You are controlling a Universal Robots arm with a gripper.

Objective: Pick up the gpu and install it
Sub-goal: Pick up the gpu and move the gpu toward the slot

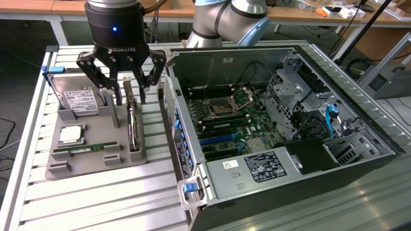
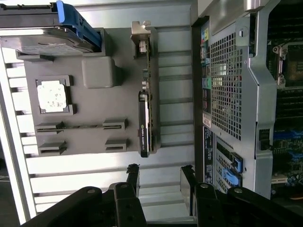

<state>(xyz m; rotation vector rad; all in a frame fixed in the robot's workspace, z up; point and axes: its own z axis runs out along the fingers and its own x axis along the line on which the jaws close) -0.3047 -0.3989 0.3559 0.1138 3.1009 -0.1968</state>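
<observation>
I read places on the exterior view as a clock face. My tool (image 1: 128, 88) hangs at about ten o'clock of that view with its jaws spread wide and nothing between them. It points down over the near end of the gpu (image 1: 132, 122).

The gpu stands on its long edge in a slot of the grey fixture tray (image 1: 96, 166), along the tray's three o'clock side. In the wrist view the gpu (image 2: 144, 109) lies in line with the gap between the fingers (image 2: 134, 176), and both fingers stand clear of it. Its silver bracket is at the end farther from them.

On the same tray, the hard drive (image 1: 80, 98) leans at eleven o'clock of the gpu. The processor chip (image 1: 70, 134) lies flat at nine o'clock of it. The RAM stick (image 1: 86, 148) sits in its slot at eight o'clock.

The tray rests on the slatted counter (image 1: 96, 204). The open computer case (image 1: 212, 62) lies just beside the tray at three o'clock, with its motherboard (image 1: 231, 120) exposed.
</observation>
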